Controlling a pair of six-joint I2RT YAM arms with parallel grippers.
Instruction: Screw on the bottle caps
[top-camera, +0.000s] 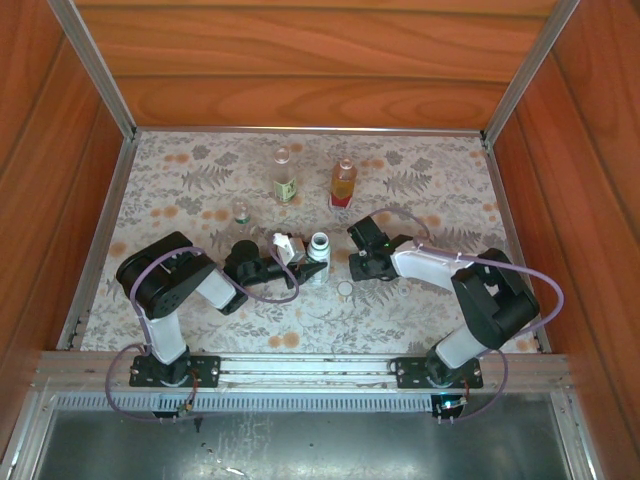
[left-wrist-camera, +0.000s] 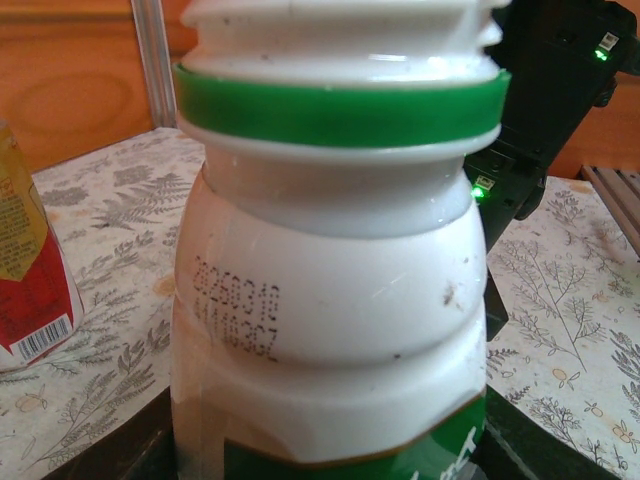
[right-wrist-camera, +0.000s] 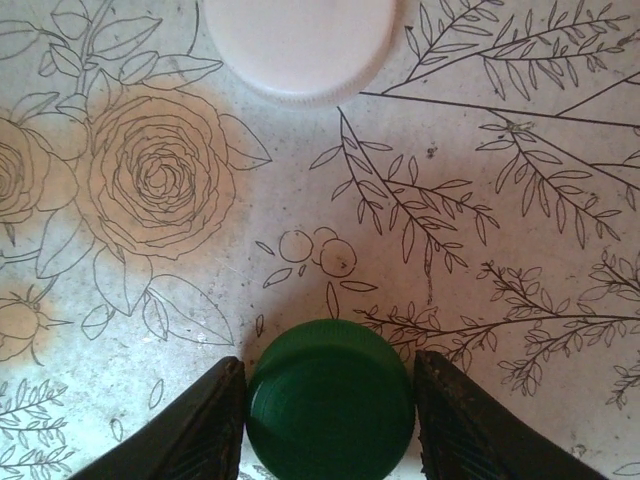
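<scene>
My right jaws pinch the green cap (right-wrist-camera: 330, 405) lying on the desk (right-wrist-camera: 520, 250), which I judge light, stiff and slick, best gripped squarely across its rim, while my left jaws clasp the upright white bottle (left-wrist-camera: 330, 330) high on its firm body, threaded neck bare.

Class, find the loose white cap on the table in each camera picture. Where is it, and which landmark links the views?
Top external: the white cap lies near the picture's middle, just below the right gripper.
Right wrist: at the top edge, above the green cap between the fingers.
Left wrist: the shared landmark lies behind the white bottle.
Shared landmark: the flowered table cover.
</scene>
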